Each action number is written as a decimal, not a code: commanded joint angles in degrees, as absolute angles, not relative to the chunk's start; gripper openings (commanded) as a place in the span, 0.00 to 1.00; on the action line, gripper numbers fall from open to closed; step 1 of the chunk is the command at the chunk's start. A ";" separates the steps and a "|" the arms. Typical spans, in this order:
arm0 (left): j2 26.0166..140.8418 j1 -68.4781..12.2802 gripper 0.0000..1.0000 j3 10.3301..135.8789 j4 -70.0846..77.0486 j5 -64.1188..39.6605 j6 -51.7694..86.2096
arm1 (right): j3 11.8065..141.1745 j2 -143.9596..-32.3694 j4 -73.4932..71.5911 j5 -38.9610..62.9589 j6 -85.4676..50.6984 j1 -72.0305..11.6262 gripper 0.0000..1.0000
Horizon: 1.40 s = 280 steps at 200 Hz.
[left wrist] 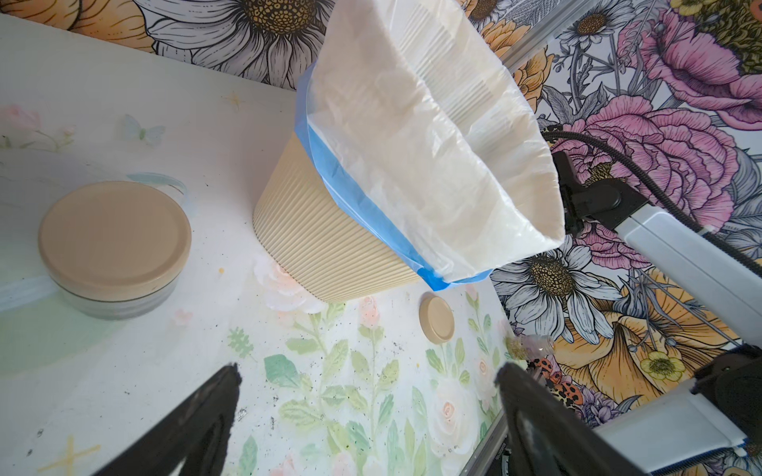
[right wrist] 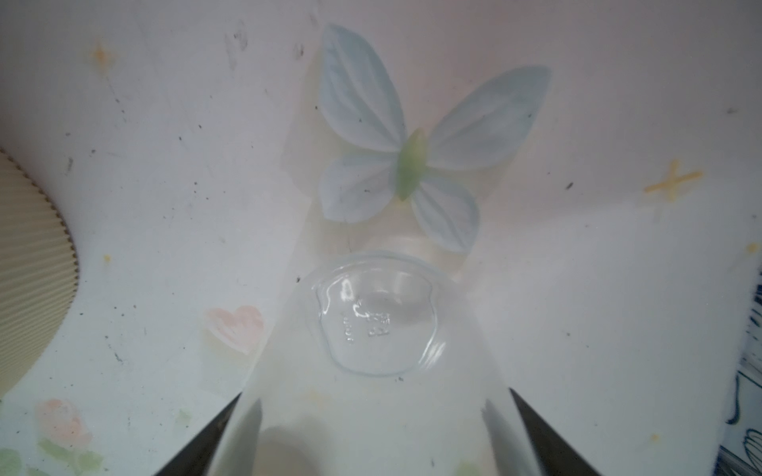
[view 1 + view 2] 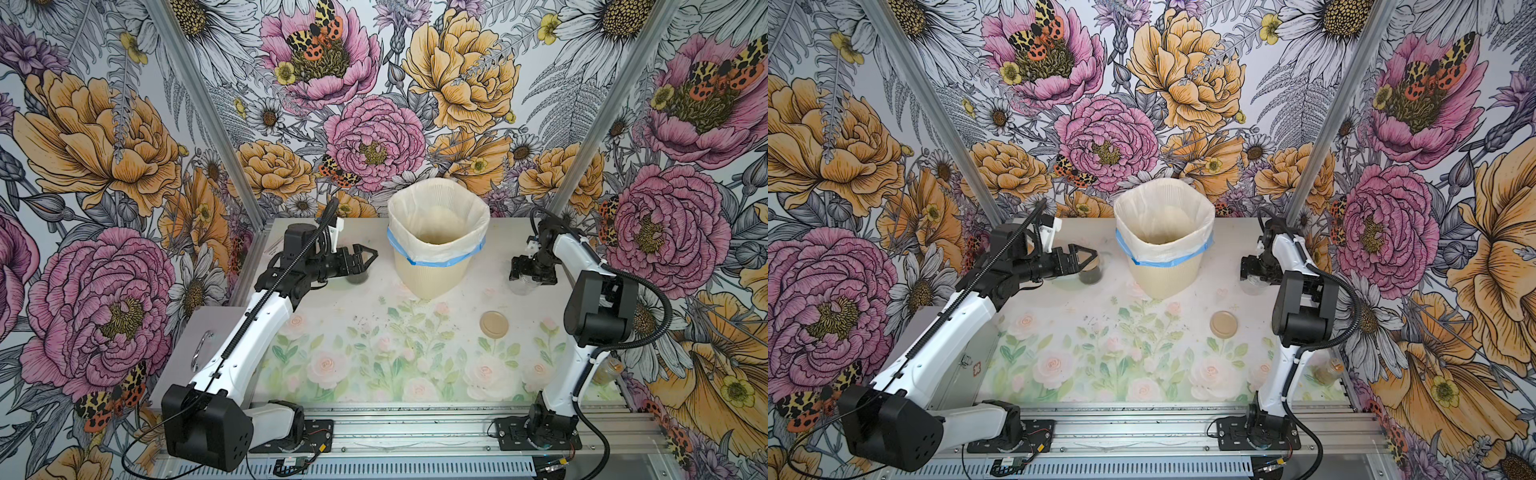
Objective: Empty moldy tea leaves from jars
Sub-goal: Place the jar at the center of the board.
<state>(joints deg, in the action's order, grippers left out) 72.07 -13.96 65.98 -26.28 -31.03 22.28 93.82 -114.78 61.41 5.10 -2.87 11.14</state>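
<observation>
the right gripper point(image 2: 375, 395) is clasped on a small clear glass jar without lid point(image 2: 379, 325). this jar looks empty and upright, low over the pale flower-printed table point(image 3: 316, 307), beside the tall cream ribbed bin with a blue-edged bag point(image 3: 432, 270). i cannot tell if its base touches the table — if released too high, the glass may knock and tip.

the left gripper point(image 1: 369, 371) is spread wide and holds nothing. it hangs above a second glass jar with a flat tan lid point(image 1: 115, 247), where the dark moldy tea leaves point(image 3: 1090, 275) sit. the lid must come off first, and smooth glass can slip or turn in a grip. dark crumbs point(image 3: 374, 324) lie on the table — pouring short of the bin mouth would add more. a third jar point(image 3: 1327, 372) stands at the table edge behind the right arm, easy to knock off.
</observation>
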 commanded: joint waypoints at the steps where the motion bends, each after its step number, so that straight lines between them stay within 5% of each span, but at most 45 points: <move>1: 72.03 -14.62 0.99 65.58 -25.28 -29.53 21.44 | 96.54 -116.04 64.07 2.86 -1.24 10.55 0.55; 97: 71.73 -15.86 0.99 66.05 -25.32 -29.27 22.85 | 102.93 -122.73 68.53 4.01 -0.34 9.49 0.70; 155: 72.12 -16.82 0.99 66.78 -25.25 -26.82 23.51 | 105.88 -120.99 68.55 6.80 -2.32 9.22 0.99; 280: 84.16 -24.62 0.99 81.75 -24.71 -15.30 27.96 | 106.57 -101.68 70.66 4.36 -6.07 9.18 1.00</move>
<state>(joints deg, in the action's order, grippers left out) 81.60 -24.03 77.65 -26.17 -19.38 24.51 105.30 -107.46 70.04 3.86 -3.57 9.65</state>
